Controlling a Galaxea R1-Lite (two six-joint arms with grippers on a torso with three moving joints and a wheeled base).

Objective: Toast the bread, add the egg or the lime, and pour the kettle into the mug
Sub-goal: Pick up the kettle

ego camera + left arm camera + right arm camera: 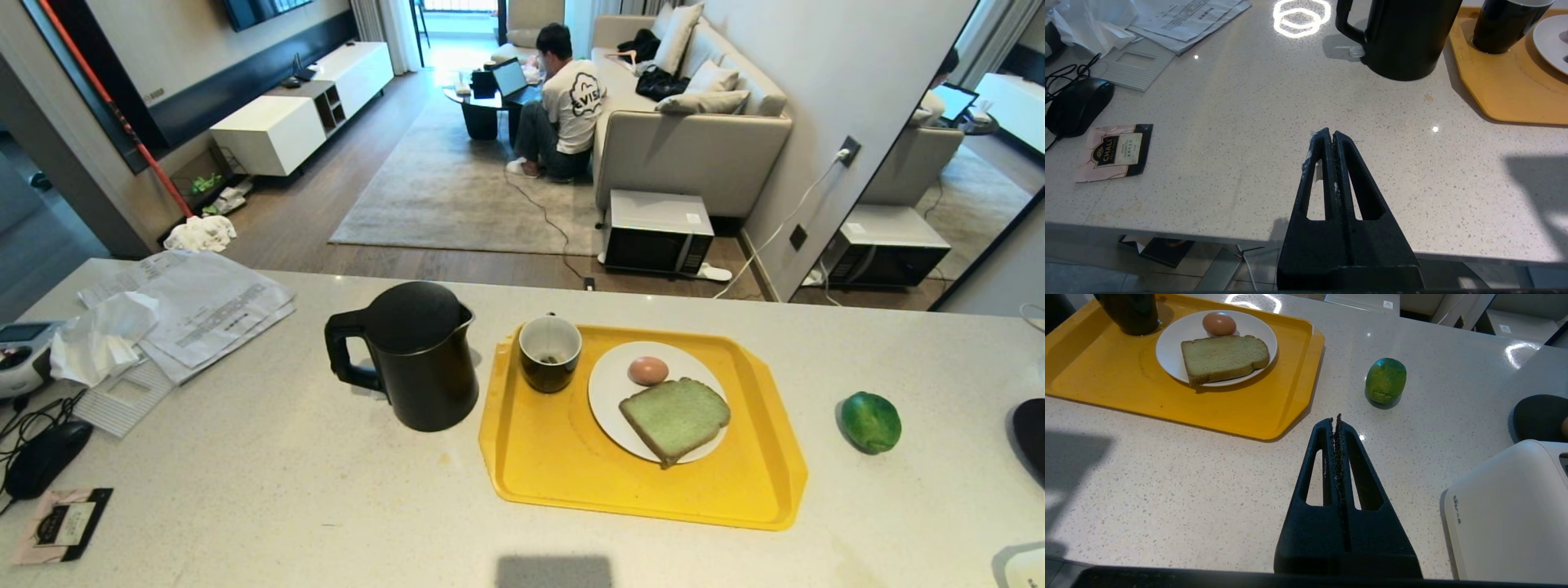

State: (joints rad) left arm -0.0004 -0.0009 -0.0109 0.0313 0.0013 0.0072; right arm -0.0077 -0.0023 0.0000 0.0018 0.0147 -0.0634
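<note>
Kettle (416,359) stands on the surface (269,490) at left, handle turned left; beside it a yellow tray (571,482) carries the mug (549,353) and a white plate (608,392) with egg (647,370) and bread (675,418); the lime (870,421) lies apart, right. Left end effector (1332,136) and right end effector (1336,421) hover clenched, grasping nothing. Kettle comes next, judging by the task: unclench the left one, grip the handle, then pour into the mug.
</note>
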